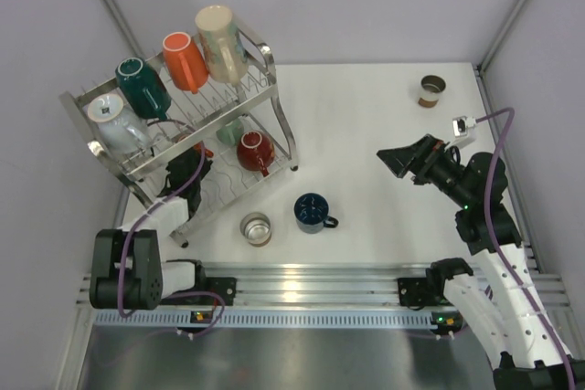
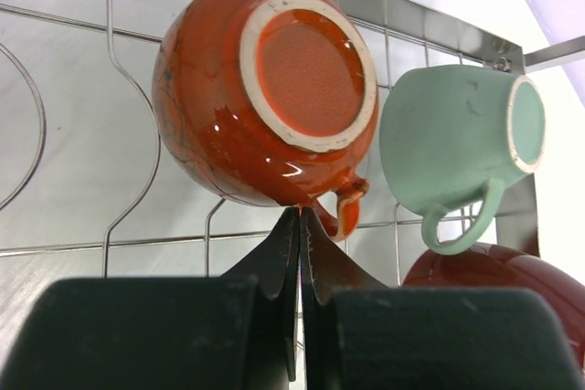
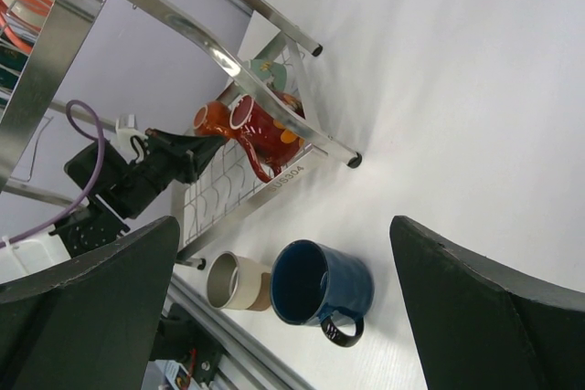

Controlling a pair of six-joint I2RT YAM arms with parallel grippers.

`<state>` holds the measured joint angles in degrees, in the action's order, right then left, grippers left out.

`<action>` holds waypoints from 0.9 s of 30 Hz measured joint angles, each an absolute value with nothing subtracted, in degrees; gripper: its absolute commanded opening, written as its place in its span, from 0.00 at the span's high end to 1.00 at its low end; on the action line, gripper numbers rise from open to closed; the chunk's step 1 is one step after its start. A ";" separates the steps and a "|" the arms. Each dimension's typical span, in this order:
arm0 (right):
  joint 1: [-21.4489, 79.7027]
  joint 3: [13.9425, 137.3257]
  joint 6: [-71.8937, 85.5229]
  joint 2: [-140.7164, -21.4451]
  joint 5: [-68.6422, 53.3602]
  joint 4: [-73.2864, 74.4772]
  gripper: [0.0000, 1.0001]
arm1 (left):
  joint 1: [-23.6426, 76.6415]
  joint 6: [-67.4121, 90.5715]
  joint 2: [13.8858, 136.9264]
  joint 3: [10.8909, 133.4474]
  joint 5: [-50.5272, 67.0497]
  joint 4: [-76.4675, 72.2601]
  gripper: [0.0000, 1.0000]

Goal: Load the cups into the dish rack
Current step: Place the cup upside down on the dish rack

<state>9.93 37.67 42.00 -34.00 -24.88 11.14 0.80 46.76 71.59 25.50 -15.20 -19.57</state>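
We record bright, even overhead light and soft, faint shadows on the table (image 1: 366,134). Glare spots mark the glossy orange-red cup (image 2: 210,89). The left gripper (image 2: 300,216) shows soft focus up close.

The dish rack (image 1: 283,130) was bright polished metal, tube frame and wire alike shiny. The round orange mug (image 2: 210,89) carried a glossy glaze; its foot ring was bare, pale and rough. The mint mug (image 2: 439,134) looked matt. The navy mug (image 3: 343,285) was glossy. The left hand (image 2: 299,218) was matt black plastic. The counter (image 1: 366,116) was white, smooth, faintly sheened.
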 measured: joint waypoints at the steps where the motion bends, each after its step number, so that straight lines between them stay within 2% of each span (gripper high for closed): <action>1: 9.93 37.67 42.00 -34.00 -24.88 11.14 0.00 | 0.80 46.78 71.29 25.50 -14.92 -19.35 1.00; 10: 9.93 37.67 42.00 -33.65 -24.86 11.18 0.01 | 0.78 46.33 65.56 25.23 -10.81 -15.77 1.00; 27: 9.93 37.67 41.98 -31.53 -24.67 13.04 0.01 | 0.73 51.13 63.16 22.15 7.70 -19.64 1.00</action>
